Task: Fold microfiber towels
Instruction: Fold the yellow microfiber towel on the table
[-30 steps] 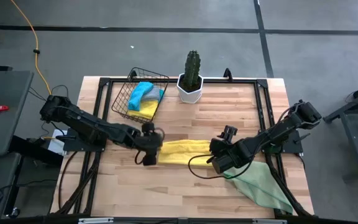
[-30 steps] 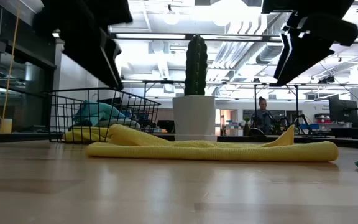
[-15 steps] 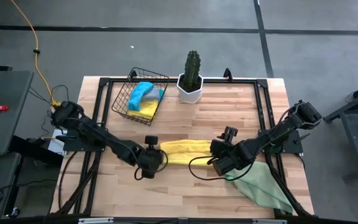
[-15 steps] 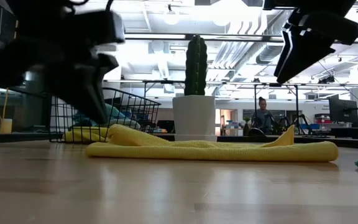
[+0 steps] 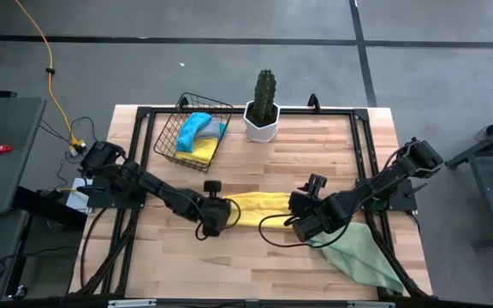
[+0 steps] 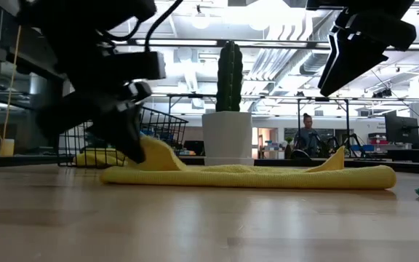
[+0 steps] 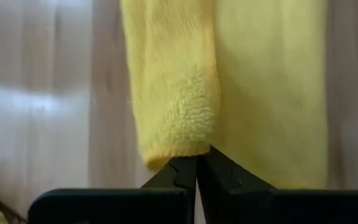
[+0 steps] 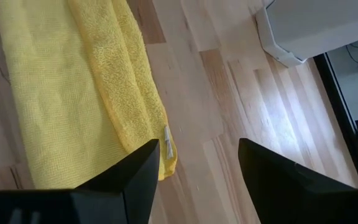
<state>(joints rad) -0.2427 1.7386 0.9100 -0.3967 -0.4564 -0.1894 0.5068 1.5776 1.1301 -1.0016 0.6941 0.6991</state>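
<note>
A yellow towel [image 5: 257, 208] lies folded into a long strip across the middle of the table. My left gripper [image 5: 222, 216] is low at the strip's left end and shut on it. It also shows in the low view [image 6: 133, 149] and in its wrist view [image 7: 197, 167]. My right gripper [image 5: 302, 224] is open and empty, up in the air over the strip's right end [image 8: 160, 149]. A pale green towel [image 5: 362, 252] lies at the table's near right. My left gripper pinches the yellow towel's left-end corner [image 7: 178, 149] between its two shut fingertips. The fingers slant down from the table's left side. That corner stands a little above the table [image 6: 155, 149]; the rest of the strip lies flat.
A wire basket [image 5: 168, 141] at the far left holds a blue towel [image 5: 197, 127] and a yellow one. A cactus in a white pot [image 5: 264, 115] stands at the far middle. The green towel reaches the table's near right corner. A person stands far off in the room [image 6: 308, 135].
My left gripper has come down a little onto the yellow towel's left end.
</note>
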